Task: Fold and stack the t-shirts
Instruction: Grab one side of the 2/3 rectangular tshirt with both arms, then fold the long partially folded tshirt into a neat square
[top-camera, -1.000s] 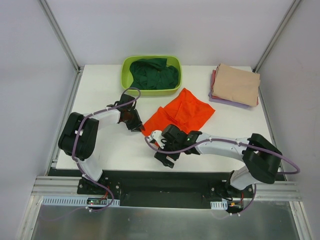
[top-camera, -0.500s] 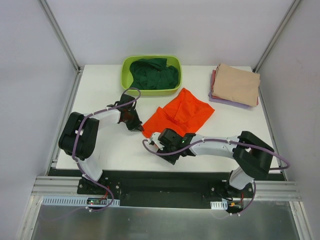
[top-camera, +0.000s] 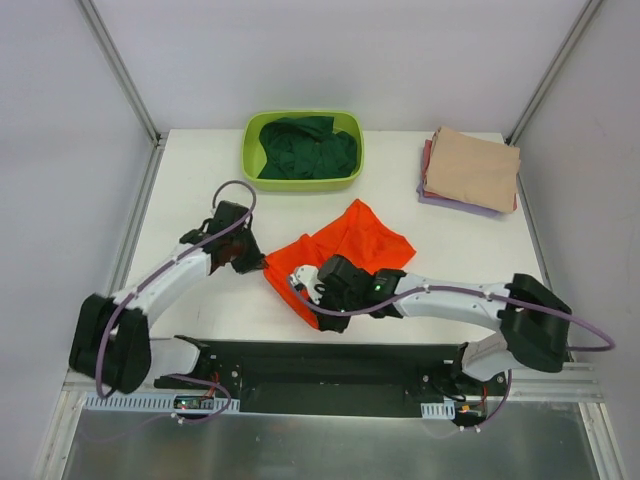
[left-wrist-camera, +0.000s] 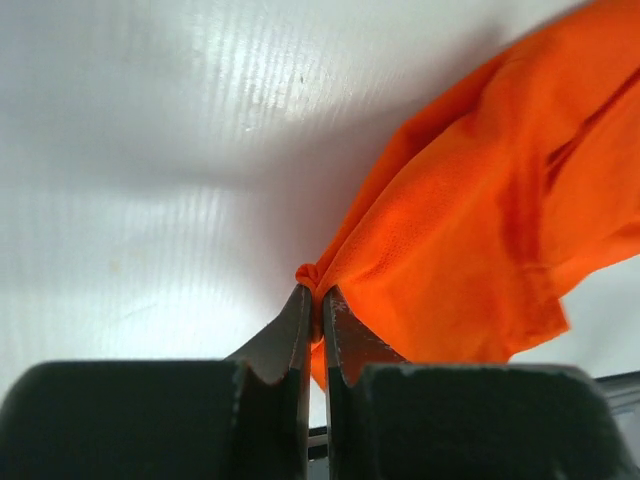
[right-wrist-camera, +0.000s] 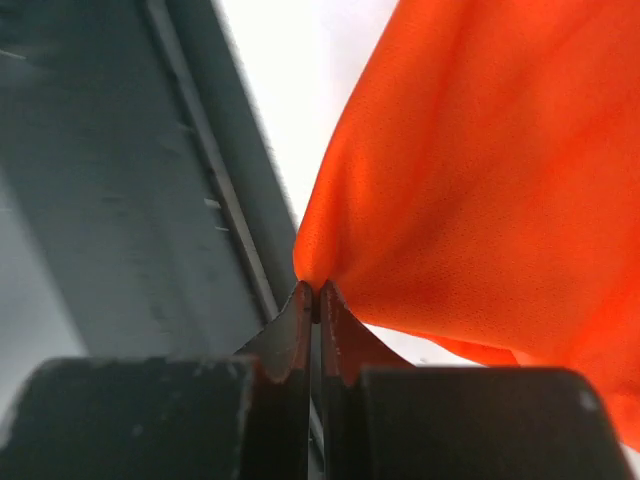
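Observation:
The bright orange t-shirt (top-camera: 350, 243) lies crumpled on the white table, stretched toward the near edge. My left gripper (top-camera: 262, 266) is shut on its left corner; in the left wrist view the cloth (left-wrist-camera: 470, 250) bunches between the fingers (left-wrist-camera: 290, 335). My right gripper (top-camera: 304, 300) is shut on the shirt's near edge, over the table's front rim; the orange fabric (right-wrist-camera: 480, 180) hangs from its closed fingertips (right-wrist-camera: 300, 320). A dark green t-shirt (top-camera: 308, 148) lies in the lime tub. Folded t-shirts (top-camera: 472, 168), tan on top, are stacked at the back right.
The lime-green tub (top-camera: 250, 160) stands at the back centre of the table. A black rail (top-camera: 300, 365) runs along the near edge under the arms. Metal frame posts (top-camera: 120, 70) rise at the back corners.
Both grippers shut on the orange t-shirt and pulled it toward the near edge and left. The left arm rose and moved a little left; the right gripper moved onto the shirt's near edge.

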